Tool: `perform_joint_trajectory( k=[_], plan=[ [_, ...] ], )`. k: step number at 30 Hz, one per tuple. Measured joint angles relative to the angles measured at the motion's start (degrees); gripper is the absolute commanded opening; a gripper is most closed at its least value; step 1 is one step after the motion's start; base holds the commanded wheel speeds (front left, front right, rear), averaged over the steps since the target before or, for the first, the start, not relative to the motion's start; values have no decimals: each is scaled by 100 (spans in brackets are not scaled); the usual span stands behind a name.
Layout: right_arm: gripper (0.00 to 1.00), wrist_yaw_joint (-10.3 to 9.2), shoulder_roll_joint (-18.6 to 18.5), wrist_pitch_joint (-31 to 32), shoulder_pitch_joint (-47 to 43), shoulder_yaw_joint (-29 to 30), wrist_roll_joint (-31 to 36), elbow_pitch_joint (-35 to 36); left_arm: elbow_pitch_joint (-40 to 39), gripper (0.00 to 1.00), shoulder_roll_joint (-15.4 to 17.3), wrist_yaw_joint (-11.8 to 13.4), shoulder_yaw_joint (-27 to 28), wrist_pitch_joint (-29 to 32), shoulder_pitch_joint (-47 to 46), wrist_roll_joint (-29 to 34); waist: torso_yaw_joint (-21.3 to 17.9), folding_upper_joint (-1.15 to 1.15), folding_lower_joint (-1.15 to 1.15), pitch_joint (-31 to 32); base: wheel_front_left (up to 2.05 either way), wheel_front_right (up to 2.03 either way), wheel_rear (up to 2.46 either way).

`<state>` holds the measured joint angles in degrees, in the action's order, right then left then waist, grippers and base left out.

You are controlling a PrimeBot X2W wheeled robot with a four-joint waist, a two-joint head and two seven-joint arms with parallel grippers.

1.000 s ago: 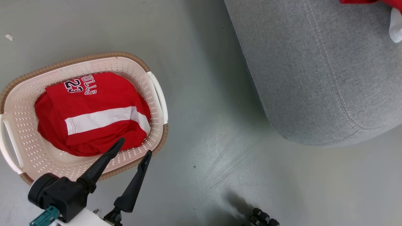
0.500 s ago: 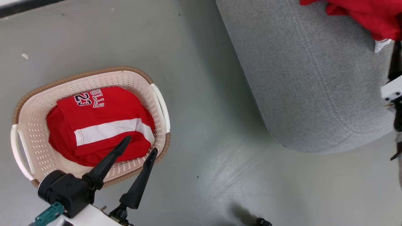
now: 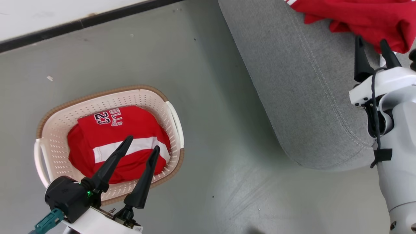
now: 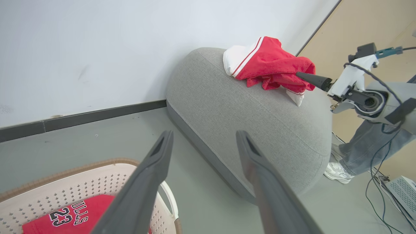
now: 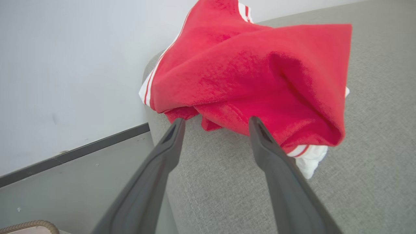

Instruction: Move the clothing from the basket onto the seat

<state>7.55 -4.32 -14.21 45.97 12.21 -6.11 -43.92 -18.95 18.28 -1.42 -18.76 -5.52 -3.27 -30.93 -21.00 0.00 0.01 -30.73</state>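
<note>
Clothing, two red pieces. One: "BULLS 23" jersey (image 3: 120,143), folded in the cream basket (image 3: 58,130), under the left gripper (image 3: 143,143), whose fingers are spread and empty. Two: white-trimmed garment (image 3: 357,16), crumpled on the grey sofa (image 3: 308,97) just beyond the right gripper (image 3: 371,40), likewise spread and empty. Step judged: second pick-up pending. Next move calls for advancing the right gripper, pinching a fold and clearing the sofa.

L pincer (image 3: 143,143): blk tapered fingers (image 3: 110,165), blk wrist (image 3: 65,198), teal plug (image 3: 48,221) | R pincer (image 3: 370,39): white mount (image 3: 382,83), blk cable (image 3: 373,97), grey forearm (image 3: 398,175)
</note>
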Motion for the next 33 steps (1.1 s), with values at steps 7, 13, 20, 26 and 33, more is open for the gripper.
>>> perform_joint_trajectory(
  k=[7, 13, 20, 26, 33],
  plan=[
    [100, 0, 25, 0, -175, -534, -20, 531, 349, 100, -210, 0, 79, -374, -1, -82, 204, 0, 0, 319, 0, 0, 0],
    [100, 0, 33, 0, -378, -949, 14, 931, 658, 100, -376, 29, 293, -646, 2, -181, 436, 0, 0, 602, 0, 0, 0],
    [100, 0, 34, 0, -780, -1148, 25, 1196, 993, 100, -535, 85, 583, -773, 16, -301, 749, 0, 0, 930, 0, 0, 0],
    [100, 0, 38, 0, -1193, -1321, 96, 1423, 1298, 100, -620, 86, 749, -826, 48, -434, 1006, 0, 0, 1230, 0, 0, 0],
    [100, 0, 45, -1, -1682, -1345, 182, 1710, 1647, 100, -687, 86, 817, -869, 171, -419, 1273, 0, -1, 1604, 0, 0, 0]
  ],
)
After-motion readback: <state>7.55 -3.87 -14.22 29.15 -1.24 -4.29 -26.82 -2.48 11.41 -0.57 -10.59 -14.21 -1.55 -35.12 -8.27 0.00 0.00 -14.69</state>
